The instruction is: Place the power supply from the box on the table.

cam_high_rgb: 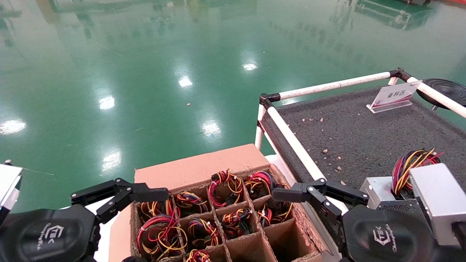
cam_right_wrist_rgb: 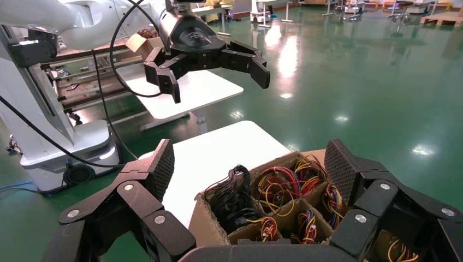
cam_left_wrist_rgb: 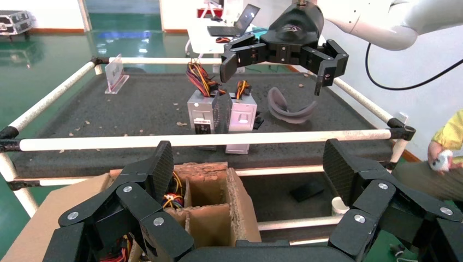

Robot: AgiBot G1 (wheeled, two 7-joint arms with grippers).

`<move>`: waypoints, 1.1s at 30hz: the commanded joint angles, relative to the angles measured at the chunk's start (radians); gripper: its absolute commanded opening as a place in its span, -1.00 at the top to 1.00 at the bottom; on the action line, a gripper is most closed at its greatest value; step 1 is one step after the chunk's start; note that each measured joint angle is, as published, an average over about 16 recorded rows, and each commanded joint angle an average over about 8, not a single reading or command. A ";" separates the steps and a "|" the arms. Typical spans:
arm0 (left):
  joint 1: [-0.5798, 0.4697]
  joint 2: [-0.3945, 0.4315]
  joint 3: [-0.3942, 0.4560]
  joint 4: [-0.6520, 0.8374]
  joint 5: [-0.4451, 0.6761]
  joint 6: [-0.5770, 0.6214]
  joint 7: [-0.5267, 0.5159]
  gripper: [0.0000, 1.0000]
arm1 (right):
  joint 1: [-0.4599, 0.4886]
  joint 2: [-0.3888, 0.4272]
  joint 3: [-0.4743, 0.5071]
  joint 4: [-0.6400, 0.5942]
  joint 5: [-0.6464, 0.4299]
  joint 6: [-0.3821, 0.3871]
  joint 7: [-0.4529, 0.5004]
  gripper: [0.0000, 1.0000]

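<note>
The box [cam_high_rgb: 204,165] is a brown carton with a frayed cardboard grid. Several cells hold power supplies, of which only looped red, yellow and black wire bundles [cam_high_rgb: 225,187] show. The cells at its near right corner [cam_left_wrist_rgb: 205,191] are empty. My left gripper [cam_high_rgb: 127,202] hovers over the box's left side, open and empty [cam_left_wrist_rgb: 248,164]. My right gripper [cam_high_rgb: 304,202] hangs over the box's right edge beside the table rail [cam_high_rgb: 291,140], also open and empty [cam_right_wrist_rgb: 250,161]. Two silver units with wire loops [cam_high_rgb: 429,189] stand on the table [cam_high_rgb: 364,138].
On the dark table top are a sign card [cam_high_rgb: 393,96] and a grey curved piece [cam_left_wrist_rgb: 292,109]; a black round disc is beyond the rail. The box rests on a low white stand [cam_right_wrist_rgb: 207,147]. Green floor lies beyond. A person [cam_left_wrist_rgb: 450,147] sits beside the table.
</note>
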 commanded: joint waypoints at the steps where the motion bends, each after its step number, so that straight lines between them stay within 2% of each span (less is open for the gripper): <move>1: 0.000 0.000 0.000 0.000 0.000 0.000 0.000 -1.00 | 0.000 0.000 0.000 0.000 0.000 0.000 0.000 -1.00; 17: 0.000 0.000 0.000 0.000 0.000 0.000 0.000 -1.00 | 0.000 0.000 0.000 0.000 0.000 0.000 0.000 -1.00; 18: 0.000 0.000 0.000 0.000 0.000 0.000 0.000 -0.84 | 0.000 0.000 0.000 0.000 0.000 0.000 0.000 -1.00; 25: 0.000 0.000 0.000 0.000 0.000 0.000 0.000 0.91 | 0.000 0.000 0.000 0.000 0.000 0.000 0.000 -1.00; 26: 0.000 0.000 0.000 0.000 0.000 0.000 0.000 1.00 | 0.000 0.000 0.000 0.000 0.000 0.000 0.000 -1.00; 33: 0.000 0.000 0.000 0.000 0.000 0.000 0.000 1.00 | 0.000 0.000 0.000 0.000 0.000 0.000 0.000 -1.00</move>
